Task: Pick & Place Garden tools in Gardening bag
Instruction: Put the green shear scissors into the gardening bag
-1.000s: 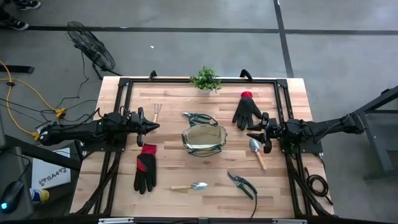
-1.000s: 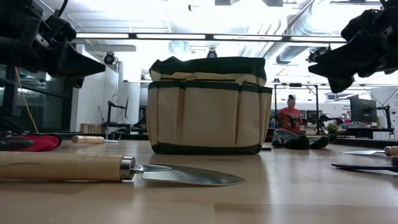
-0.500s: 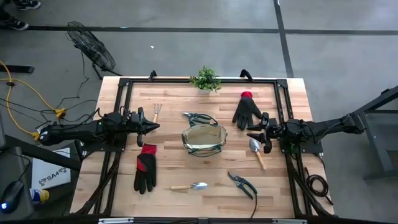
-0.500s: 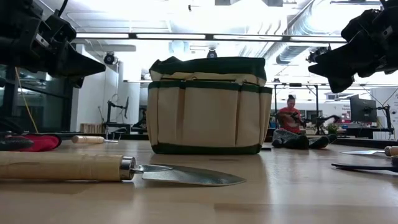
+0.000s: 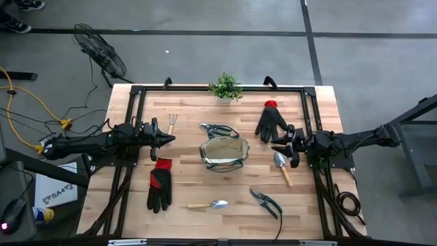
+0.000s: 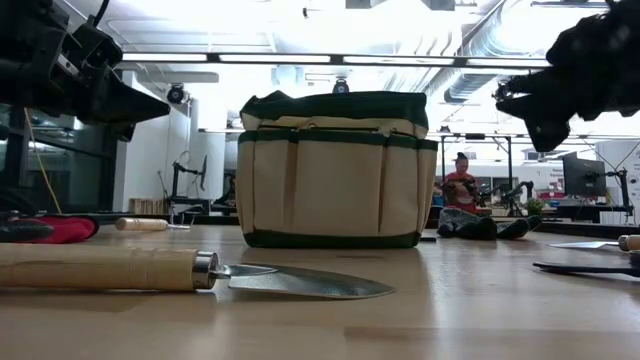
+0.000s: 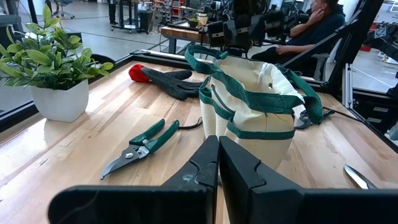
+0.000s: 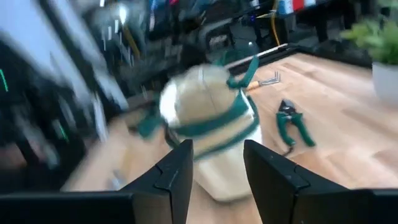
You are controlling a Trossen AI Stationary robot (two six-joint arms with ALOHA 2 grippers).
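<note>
The olive-khaki gardening bag (image 5: 224,154) stands upright on its base at mid-table, its mouth open. My left gripper (image 5: 172,139) hovers shut and empty to the bag's left. My right gripper (image 5: 274,145) hovers open and empty to its right, above a trowel's blade (image 5: 280,160). One black glove (image 5: 160,186) lies flat near the front left, the other (image 5: 271,121) at the far right. A second trowel (image 5: 208,205) lies near the front edge. A small rake (image 5: 173,122), green-handled shears (image 5: 218,128) and dark shears (image 5: 266,202) lie flat.
A small potted plant (image 5: 226,87) stands at the table's far edge. A black metal frame (image 5: 136,96) runs around the tabletop. Bare wood shows between the bag and the front trowel. A person (image 6: 460,185) sits in the room beyond the table.
My right gripper has turned a little and risen slightly above the table's right side. It stays open. The tools and the bag have kept their places.
</note>
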